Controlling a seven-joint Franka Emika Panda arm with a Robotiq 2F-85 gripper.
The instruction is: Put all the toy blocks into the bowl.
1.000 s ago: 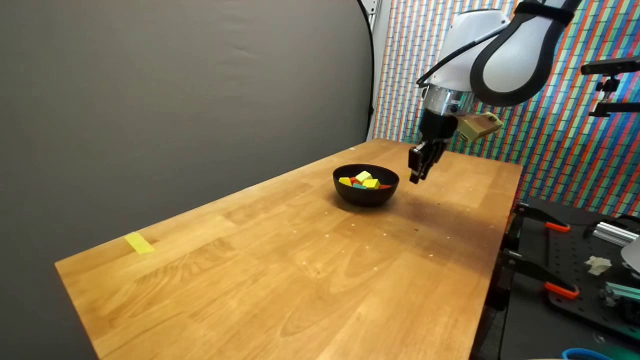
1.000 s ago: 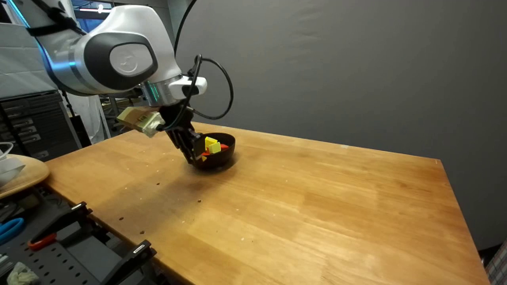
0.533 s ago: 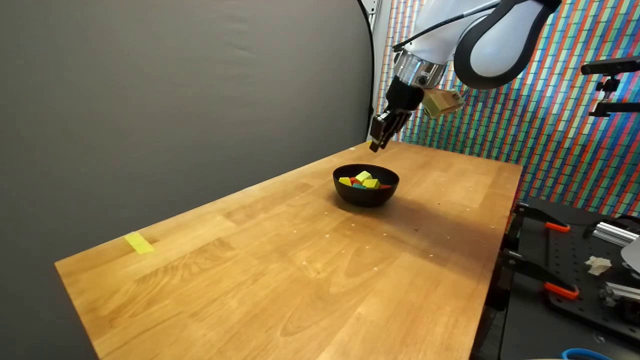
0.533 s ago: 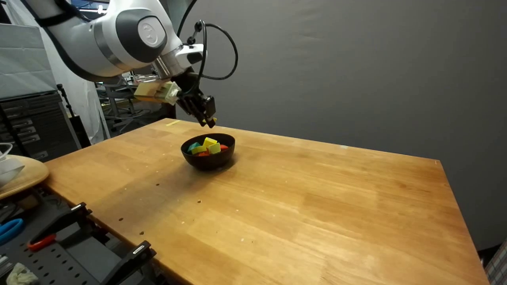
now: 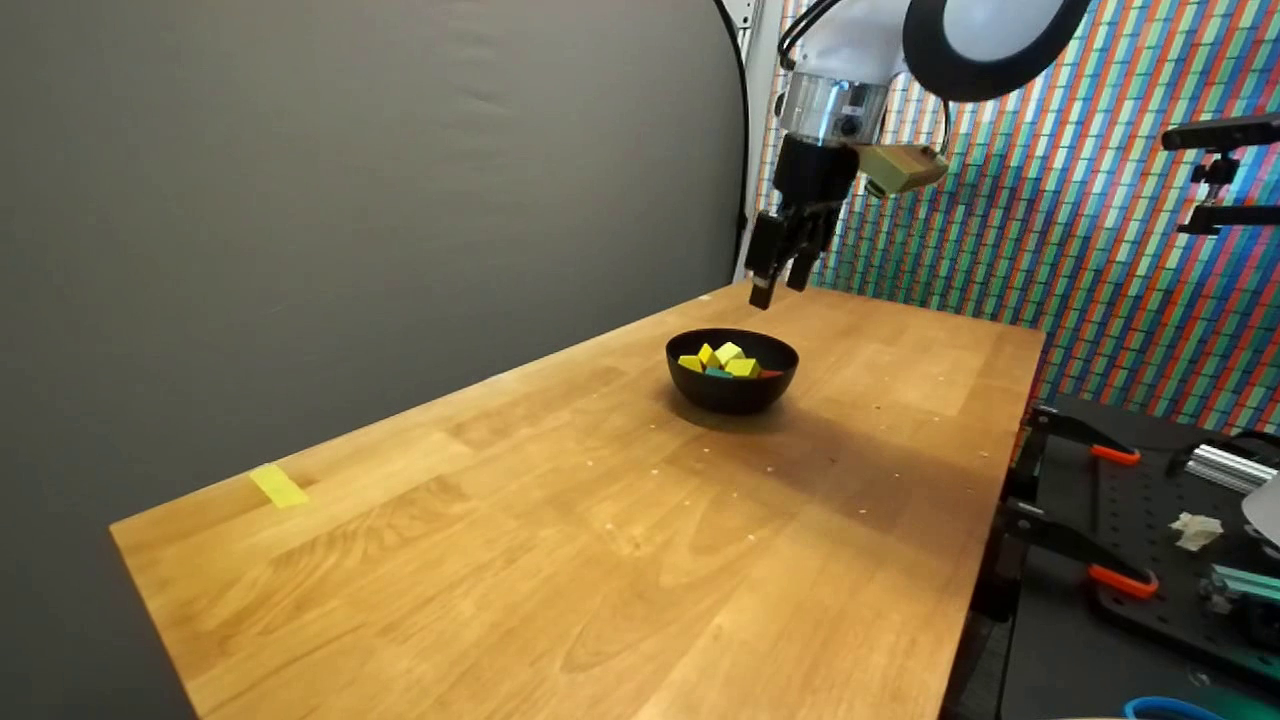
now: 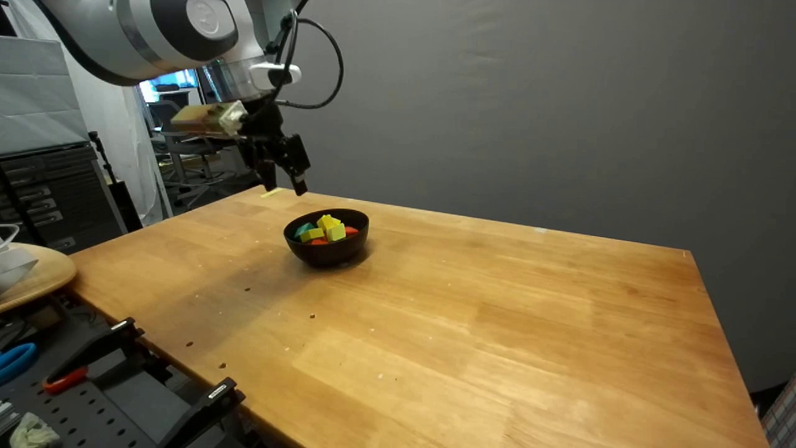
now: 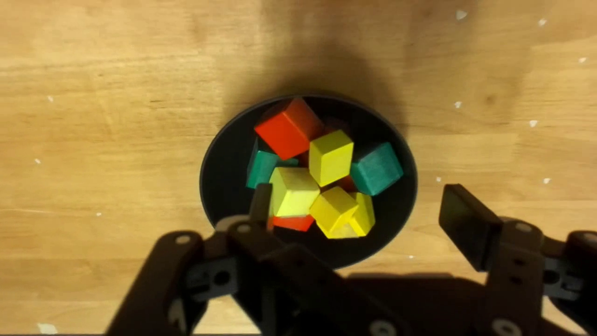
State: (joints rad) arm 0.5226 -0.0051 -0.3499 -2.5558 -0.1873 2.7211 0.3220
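Toy blocks (image 7: 331, 161) in the bowl (image 5: 732, 396) have gained a yellow cube (image 5: 707, 355), left of centre; the tool (image 6: 285, 188) hangs spread wide, holding nothing, so the task looks finished.

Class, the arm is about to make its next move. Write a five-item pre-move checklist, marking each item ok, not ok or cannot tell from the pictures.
1. Gripper open, holding nothing: ok.
2. Gripper apart from the bowl: ok, a gap shows in both exterior views.
3. The bowl upright on the wooden table: ok.
4. Visible toy blocks inside the bowl: ok.
5. Exact block count: cannot tell, some overlap in the wrist view.
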